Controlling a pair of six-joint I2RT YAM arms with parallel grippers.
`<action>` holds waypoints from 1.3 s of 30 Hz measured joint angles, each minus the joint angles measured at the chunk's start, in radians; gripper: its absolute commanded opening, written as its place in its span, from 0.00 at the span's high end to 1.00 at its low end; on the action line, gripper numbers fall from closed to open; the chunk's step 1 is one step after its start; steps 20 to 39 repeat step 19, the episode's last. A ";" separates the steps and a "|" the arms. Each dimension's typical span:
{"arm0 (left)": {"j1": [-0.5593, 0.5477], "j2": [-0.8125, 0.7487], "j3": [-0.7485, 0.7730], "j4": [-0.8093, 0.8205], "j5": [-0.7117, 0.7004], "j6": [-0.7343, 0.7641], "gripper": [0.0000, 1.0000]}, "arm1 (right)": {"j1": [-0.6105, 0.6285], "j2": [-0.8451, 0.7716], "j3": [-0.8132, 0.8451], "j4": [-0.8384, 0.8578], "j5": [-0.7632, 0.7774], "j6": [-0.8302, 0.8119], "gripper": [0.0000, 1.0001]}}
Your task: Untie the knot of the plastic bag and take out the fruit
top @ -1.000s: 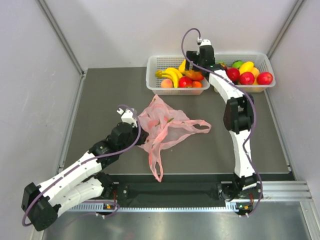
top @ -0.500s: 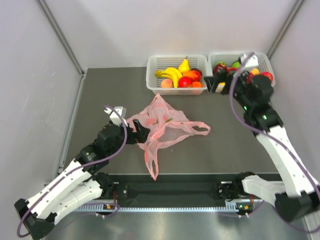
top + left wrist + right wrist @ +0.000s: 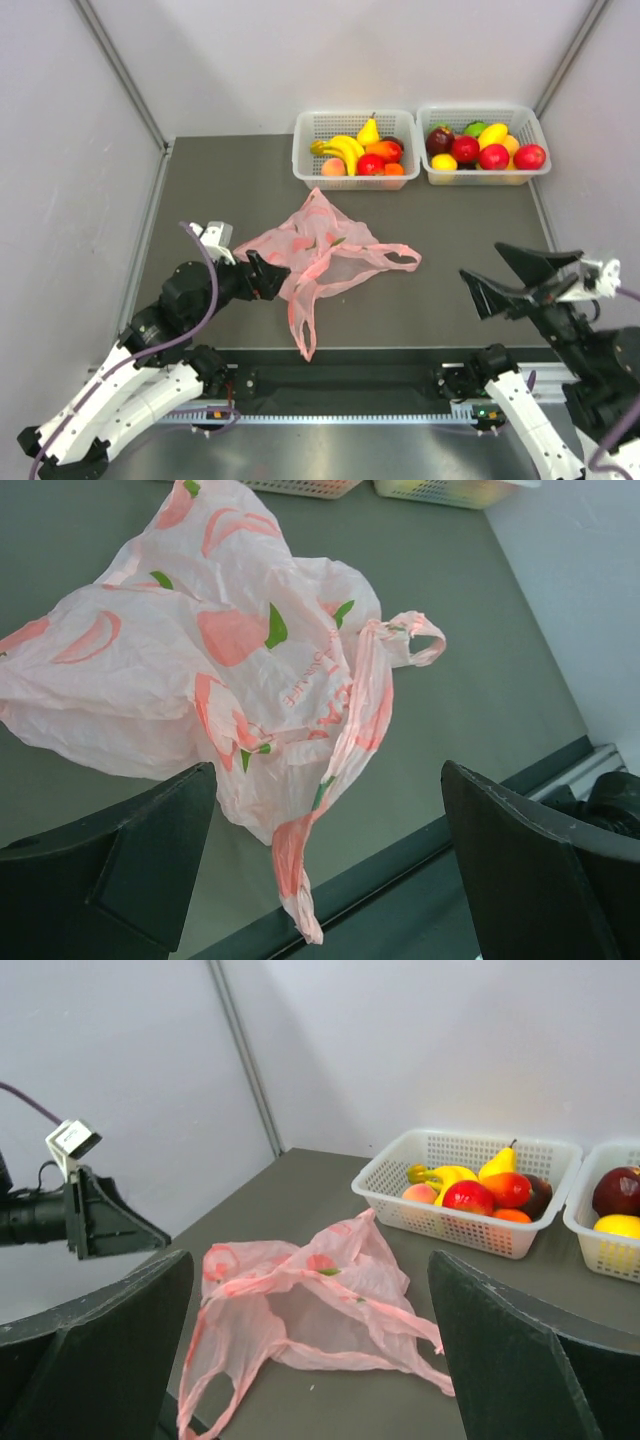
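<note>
The pink plastic bag point(image 3: 322, 248) lies flat and limp on the dark table, and nothing bulges inside it point(image 3: 300, 1300). Its handle loops lie apart, one to the right point(image 3: 400, 256) and one toward the near edge point(image 3: 305, 335). The knot is not in view. My left gripper point(image 3: 275, 278) stands open just left of the bag, holding nothing point(image 3: 328, 780). Near the table's front right, my right gripper point(image 3: 480, 260) hangs open and empty point(image 3: 310, 1260). The fruit sits in the left basket point(image 3: 304, 165): a peach point(image 3: 333, 167), red apple point(image 3: 370, 163), pear point(image 3: 369, 130) and an orange-red one point(image 3: 386, 150).
Yellow bananas point(image 3: 345, 150) share the left basket. A second white basket point(image 3: 485, 178) of mixed fruit stands to its right at the back. A raised dark rail point(image 3: 340, 352) runs along the near table edge. Grey walls close in the sides.
My left gripper opened, let go of the bag and drew back to the left. The right arm swung from over the left basket back to the near right.
</note>
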 measured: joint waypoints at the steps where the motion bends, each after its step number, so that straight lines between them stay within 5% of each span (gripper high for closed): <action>1: 0.000 -0.011 0.008 -0.011 0.005 -0.001 0.01 | 0.000 -0.027 0.016 -0.029 -0.007 0.000 0.00; 11: 0.000 -0.116 0.050 -0.078 0.026 -0.024 0.01 | 0.000 -0.142 0.077 -0.230 -0.016 0.040 0.00; 39: 0.000 -0.153 0.051 -0.087 0.035 -0.034 0.01 | 0.000 -0.199 0.102 -0.262 0.023 0.062 0.00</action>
